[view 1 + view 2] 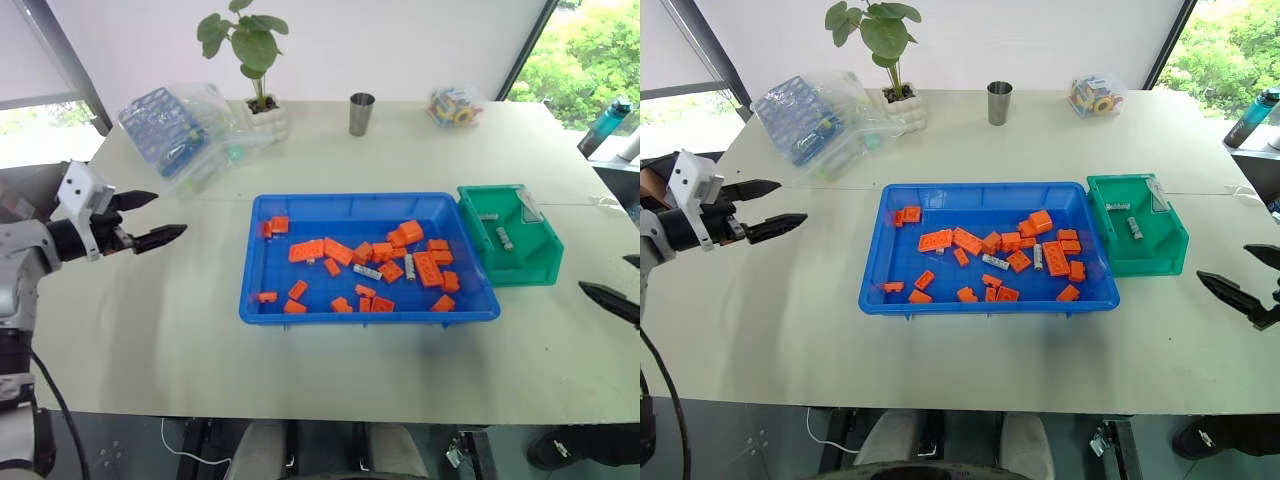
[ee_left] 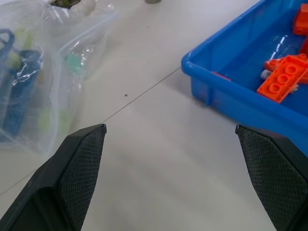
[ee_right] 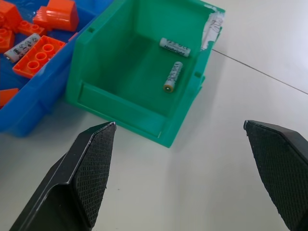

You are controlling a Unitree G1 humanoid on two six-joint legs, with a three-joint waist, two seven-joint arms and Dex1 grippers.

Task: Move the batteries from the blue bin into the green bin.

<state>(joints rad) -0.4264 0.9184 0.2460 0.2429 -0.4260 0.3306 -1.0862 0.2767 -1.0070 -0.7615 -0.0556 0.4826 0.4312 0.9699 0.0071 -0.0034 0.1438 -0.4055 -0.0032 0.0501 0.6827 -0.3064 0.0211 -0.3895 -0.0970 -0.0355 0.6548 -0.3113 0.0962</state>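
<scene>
Right claw [image 1: 1243,280] wide open and empty, just right of green bin [image 1: 1136,262] with two batteries [image 3: 173,76] inside.

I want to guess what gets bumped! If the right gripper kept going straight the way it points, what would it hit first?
Probably the green bin. The right gripper is open, hangs over bare table, and points at the bin's near wall. Depth is hard to judge.

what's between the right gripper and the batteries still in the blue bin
The green bin stands between the open right gripper and the blue bin, hard against the tray's right rim. The two remaining batteries lie mid-tray, hemmed in by orange bricks. Above them nothing blocks a reach from overhead.
</scene>
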